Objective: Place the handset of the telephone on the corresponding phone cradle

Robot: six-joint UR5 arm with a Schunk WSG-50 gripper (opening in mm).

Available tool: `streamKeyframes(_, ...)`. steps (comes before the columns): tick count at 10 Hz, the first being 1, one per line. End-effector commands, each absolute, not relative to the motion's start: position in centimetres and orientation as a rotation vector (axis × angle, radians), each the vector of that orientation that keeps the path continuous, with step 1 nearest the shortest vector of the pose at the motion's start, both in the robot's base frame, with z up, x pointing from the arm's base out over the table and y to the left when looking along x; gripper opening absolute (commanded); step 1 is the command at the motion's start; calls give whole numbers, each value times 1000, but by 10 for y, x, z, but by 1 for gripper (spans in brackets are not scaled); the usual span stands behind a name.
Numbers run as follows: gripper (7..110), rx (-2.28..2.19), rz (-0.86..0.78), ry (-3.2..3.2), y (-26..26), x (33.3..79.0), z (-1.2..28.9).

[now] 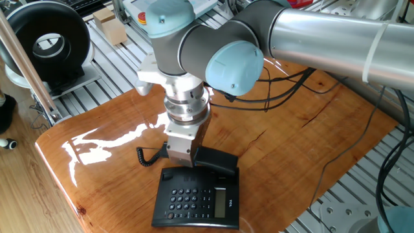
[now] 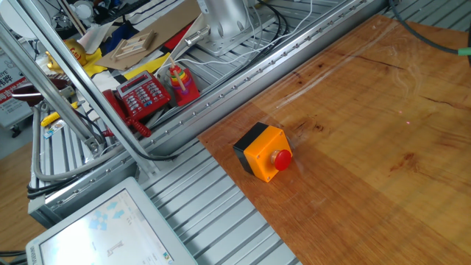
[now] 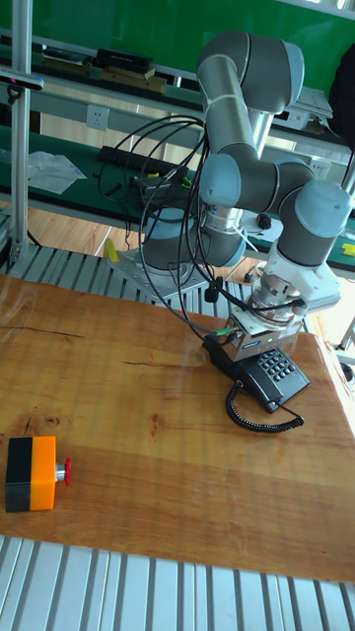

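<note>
My claw (image 1: 181,157) hangs upright over the rear strip of the telephone (image 1: 197,197), pinching the handset (image 1: 217,161) near its middle so the bar stays level with the phone cradle (image 1: 213,173) beneath it. The handset is held up off the cradle, tilted slightly; it is not yet seated. The coiled cord (image 3: 258,416) trails slack on the counter (image 1: 116,155), so it exerts no pull

Black telephone (image 1: 197,200), black coiled-cord handset (image 1: 213,160), orange-and-black box with red button (image 2: 263,151), glossy reddish-brown wooden table (image 1: 116,136), silver arm with pale blue caps (image 1: 233,61).
</note>
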State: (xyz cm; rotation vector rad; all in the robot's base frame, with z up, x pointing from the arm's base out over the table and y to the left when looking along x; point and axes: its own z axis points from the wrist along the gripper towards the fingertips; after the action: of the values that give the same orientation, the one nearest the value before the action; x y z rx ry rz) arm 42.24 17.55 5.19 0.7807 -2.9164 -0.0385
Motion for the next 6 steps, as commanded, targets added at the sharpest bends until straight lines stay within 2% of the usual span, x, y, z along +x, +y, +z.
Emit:
streamKeyframes(1, 7, 679, -98, -2946, 186, 425, 49)
streamKeyframes(6, 7, 638, 53, -2927, 163, 416, 59)
